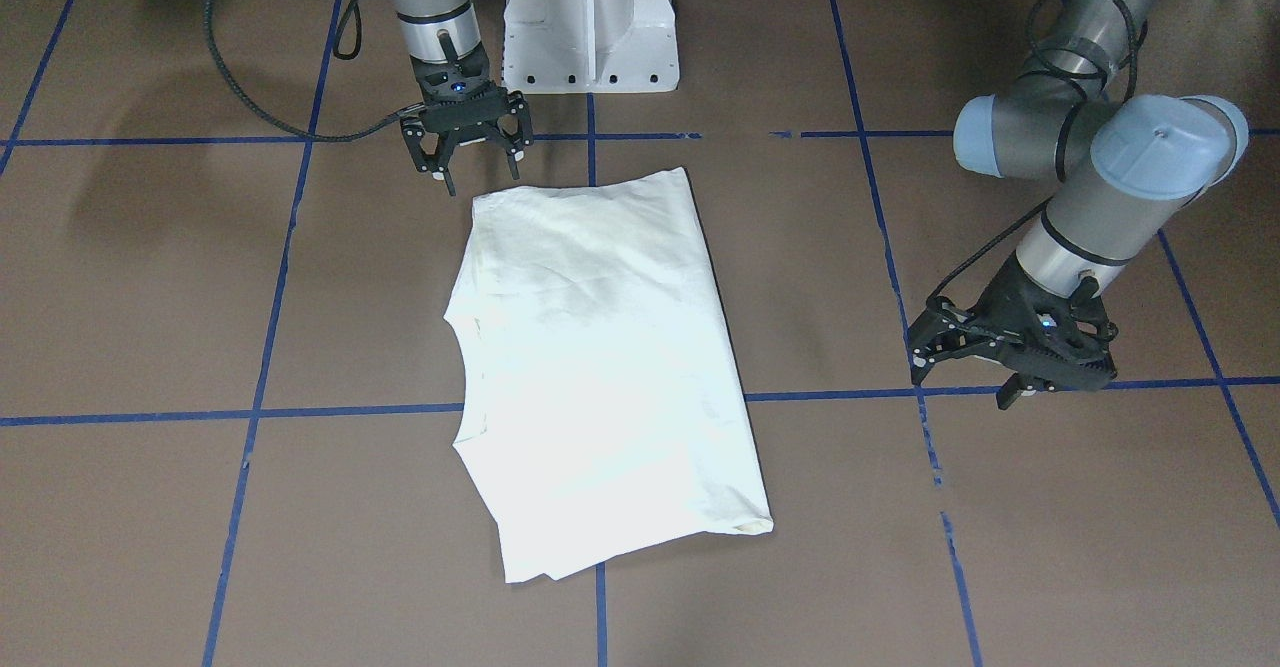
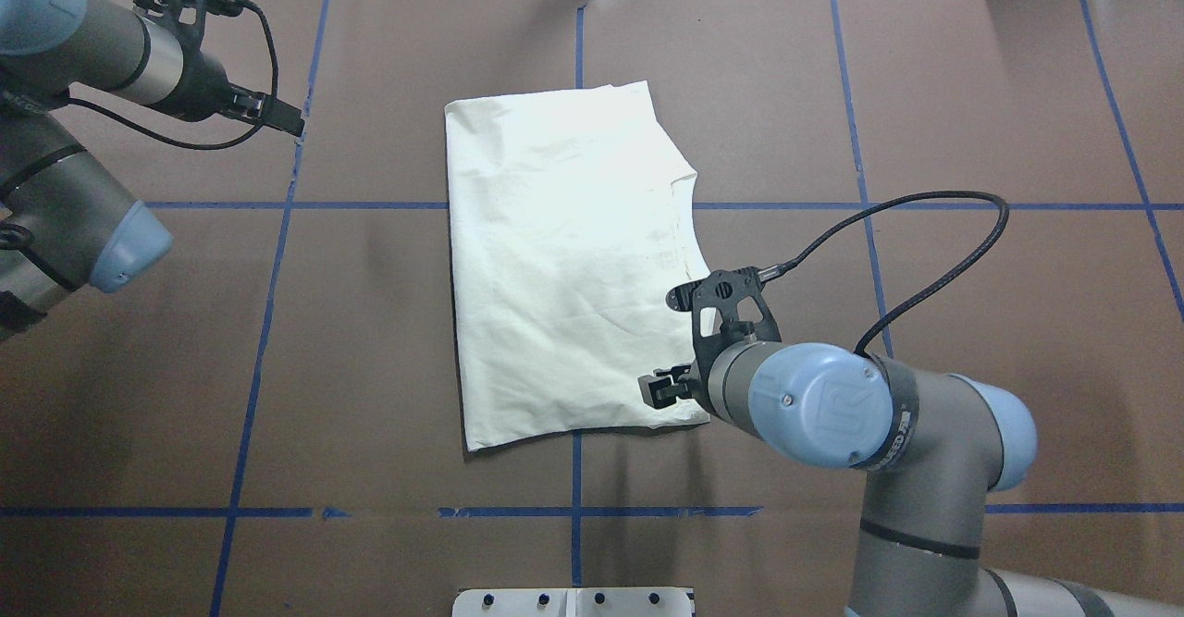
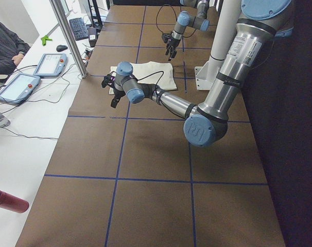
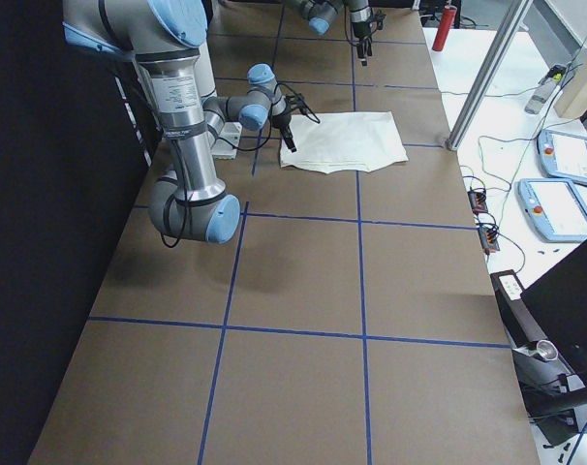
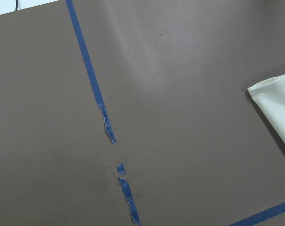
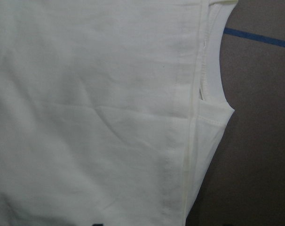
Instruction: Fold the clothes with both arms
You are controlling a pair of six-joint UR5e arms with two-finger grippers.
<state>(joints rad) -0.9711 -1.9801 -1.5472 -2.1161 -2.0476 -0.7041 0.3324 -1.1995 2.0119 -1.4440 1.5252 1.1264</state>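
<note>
Cream T-shirt [image 1: 600,347] lies flat at the centre of the table [image 1: 150,297], folded into a long, lightly creased panel, plain side up, neckline curve [image 1: 462,367] on its right edge, with the right gripper [image 1: 482,179] spread over its corner nearest the pedestal [image 1: 590,37] and the left gripper [image 1: 963,379] spread, well aside.

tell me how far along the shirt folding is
Done: the shirt lies as a long panel, plain side up, no sleeves showing. In hand: nothing; the right gripper hovers open at its robot-side corner, the left gripper off to the side. Left: probably a crosswise fold.
</note>
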